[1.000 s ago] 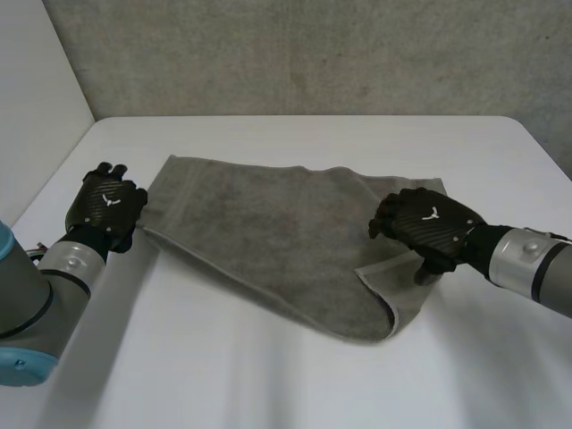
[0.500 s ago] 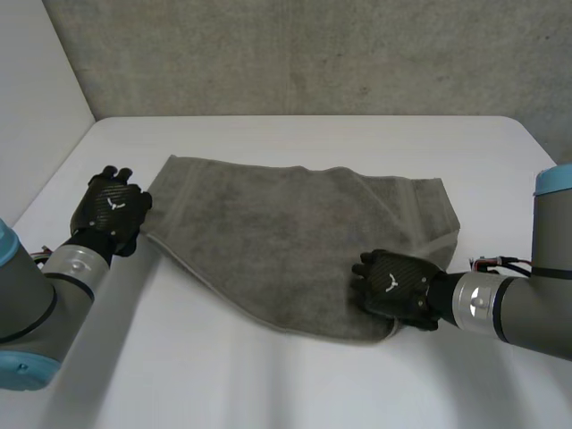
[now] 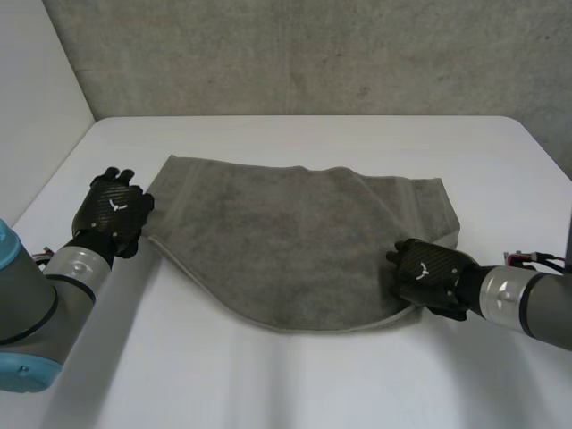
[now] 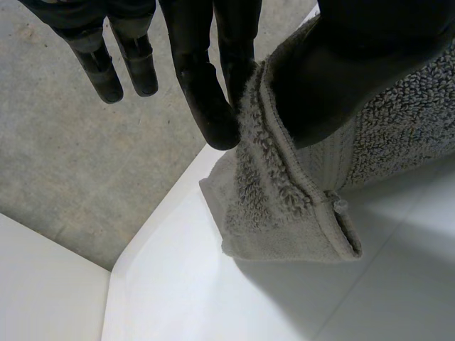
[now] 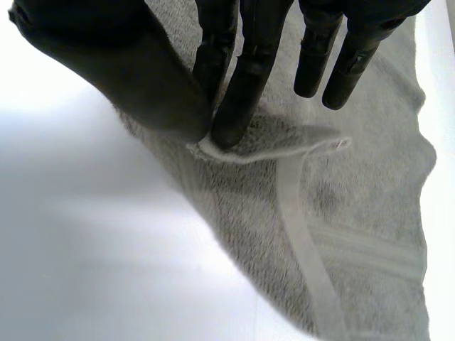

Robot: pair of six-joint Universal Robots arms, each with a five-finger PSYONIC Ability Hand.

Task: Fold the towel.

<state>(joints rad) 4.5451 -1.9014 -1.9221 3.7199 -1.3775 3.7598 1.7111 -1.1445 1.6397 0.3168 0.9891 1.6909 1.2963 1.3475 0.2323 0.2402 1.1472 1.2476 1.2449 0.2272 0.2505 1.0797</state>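
The towel is lying spread on the white table, with its long axis running side to side between the two arms. At the towel's left end, the left hand is pinching the short edge close to a corner, thumb against straight fingers, and lifting the hem slightly. At the towel's near right corner, the right hand is clamping the edge between thumb and fingertips, raising a small flap. Each hand is sitting at its own end of the towel. I judge the coming fold is turning on carrying both held ends together across the towel toward its far edge.
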